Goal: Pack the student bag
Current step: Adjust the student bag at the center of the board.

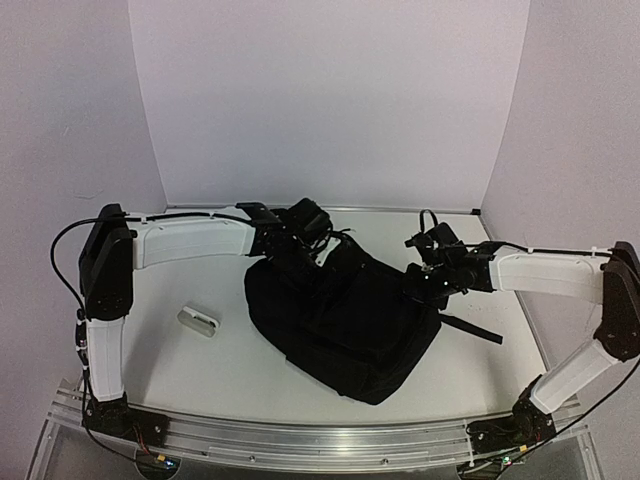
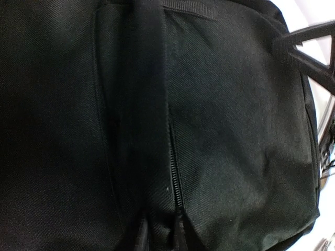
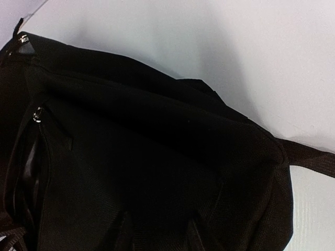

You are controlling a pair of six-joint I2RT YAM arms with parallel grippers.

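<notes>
Black student bag [image 1: 345,320] appears unpacked, white item [image 1: 198,320] outside; I cannot tell whether left fingers [image 1: 283,250] or right fingers [image 1: 418,283] grasp.

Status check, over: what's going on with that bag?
Left gripper and right gripper at the student bag, grip unclear. Bag lies on the table. Apart, to its left: small white object.

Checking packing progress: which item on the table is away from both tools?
The small pale oblong object, lying alone, left of the black backpack.

Lab robot cell: white walls [image 1: 330,100], aluminium rail [image 1: 300,440].
</notes>
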